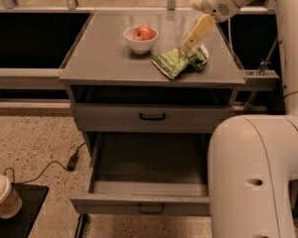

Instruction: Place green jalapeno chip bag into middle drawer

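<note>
Reach step: the cream pincer point(184, 52) hangs above the wrinkly green foil jalapeno chip bag point(173, 63), right side of the grey bench point(104, 58); open or closed, cannot tell. Next, I judge: secure the bag, then lower it into the pulled-out grey metal middle drawer point(149, 157), nearer and below.

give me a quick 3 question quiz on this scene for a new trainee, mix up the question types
1. True or false: the middle drawer is shut.
2. Where does the green jalapeno chip bag lie? A) in the drawer B) on the cabinet top, right of the white bowl C) on the floor
3. Fill in: the gripper is over the cabinet's right side, still well above the ___.
Key: 1 false; 2 B; 3 green jalapeno chip bag.
</note>
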Motion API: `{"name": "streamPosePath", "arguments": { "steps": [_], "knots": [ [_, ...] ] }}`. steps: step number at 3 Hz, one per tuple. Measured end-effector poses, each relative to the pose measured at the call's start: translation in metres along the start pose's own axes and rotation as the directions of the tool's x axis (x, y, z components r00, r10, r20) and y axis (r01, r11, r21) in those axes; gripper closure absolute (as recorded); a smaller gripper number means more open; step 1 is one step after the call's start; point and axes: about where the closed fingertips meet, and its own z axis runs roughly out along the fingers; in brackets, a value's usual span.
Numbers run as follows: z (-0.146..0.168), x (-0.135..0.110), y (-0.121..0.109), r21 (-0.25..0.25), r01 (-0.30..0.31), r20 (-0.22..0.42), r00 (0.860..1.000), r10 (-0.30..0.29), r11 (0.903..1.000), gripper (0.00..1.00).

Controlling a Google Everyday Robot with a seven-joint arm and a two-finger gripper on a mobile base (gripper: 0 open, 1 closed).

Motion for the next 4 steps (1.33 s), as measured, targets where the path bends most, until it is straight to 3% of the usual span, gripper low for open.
{"name": "streamPosePath", "arguments": {
  "steps": [1, 2, 3, 4],
  "knots": [
    [-0.002, 0.047, -0.015, 0.033, -0.093, 0.133, 0.987, 0.088, 0.9951, 0.0],
    [0.026, 0.098, -0.019, 0.001, -0.185, 0.218, 0.959, 0.18, 0.9828, 0.0],
    [0.067, 0.131, -0.019, -0.044, -0.242, 0.243, 0.938, 0.246, 0.9692, 0.0],
    [0.103, 0.138, -0.016, -0.083, -0.259, 0.232, 0.934, 0.272, 0.9622, 0.0]
  ]
}}
